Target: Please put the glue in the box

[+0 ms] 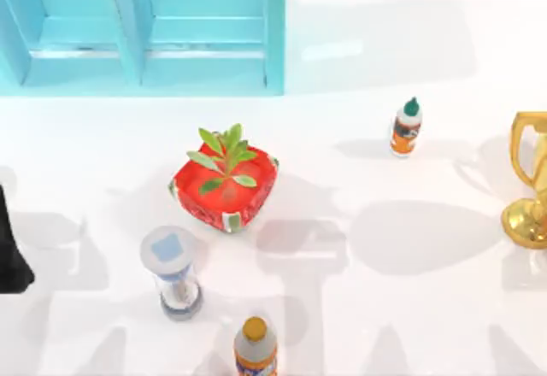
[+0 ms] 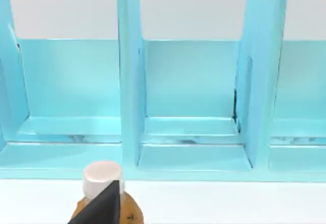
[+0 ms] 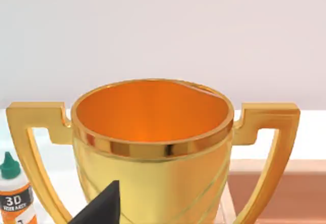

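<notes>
The left arm is seen as a black shape [image 1: 12, 252] at the left edge of the white bench [image 1: 410, 308] in the top view. A dark tip of the left hand [image 2: 102, 206] is seen low in the left wrist view, in front of a white-capped brown object [image 2: 103, 191]; how far the hand is open cannot be told. A dark tip of the right hand [image 3: 102, 206] is seen in the right wrist view, before a large shiny gold two-handled trophy cup [image 3: 153, 142]; its opening cannot be told either.

The glue, a small white bottle with a pointed dark-green cap and orange label [image 1: 407, 127], is found upright on the bench, right of centre, left of the trophy and apart from it. The light-blue partitioned box [image 1: 145, 30] is placed at the far left of the bench, well apart from the glue.

Near the centre a red cube planter with a green plant [image 1: 226, 179] is noted. Nearer the front edge, a clear cylinder with a pale-blue top [image 1: 174, 272] and a larger bottle with a yellow-orange round cap [image 1: 255, 349] are recorded.
</notes>
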Robot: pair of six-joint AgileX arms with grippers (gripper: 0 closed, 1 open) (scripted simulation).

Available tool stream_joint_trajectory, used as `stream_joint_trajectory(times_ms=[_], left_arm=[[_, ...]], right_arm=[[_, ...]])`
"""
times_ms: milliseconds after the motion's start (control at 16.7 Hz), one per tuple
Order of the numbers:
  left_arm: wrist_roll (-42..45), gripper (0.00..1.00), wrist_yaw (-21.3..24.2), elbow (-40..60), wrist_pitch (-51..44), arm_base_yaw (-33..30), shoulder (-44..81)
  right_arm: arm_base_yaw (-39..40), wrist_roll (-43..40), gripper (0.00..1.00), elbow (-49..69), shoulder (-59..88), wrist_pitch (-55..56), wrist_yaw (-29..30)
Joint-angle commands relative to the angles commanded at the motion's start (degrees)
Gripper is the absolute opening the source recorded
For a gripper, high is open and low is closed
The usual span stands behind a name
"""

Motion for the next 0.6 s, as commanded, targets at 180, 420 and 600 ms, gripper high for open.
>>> stream_joint_trajectory(times_ms=[180,420,600], left_arm=[[0.00,1.00,0.00,0.00,0.00,0.00,0.00],[0.00,1.00,0.00,0.00,0.00,0.00,0.00],[0.00,1.00,0.00,0.00,0.00,0.00,0.00]], right_arm=[[-0.11,-0.44,1.00,0.41,0.44,-0.19,-0.11],[-0.96,-6.49,1.00,7.34,7.40,-2.98,-2.31],[-0.95,-14.54,1.00,18.74,18.36,-6.25,-5.93]])
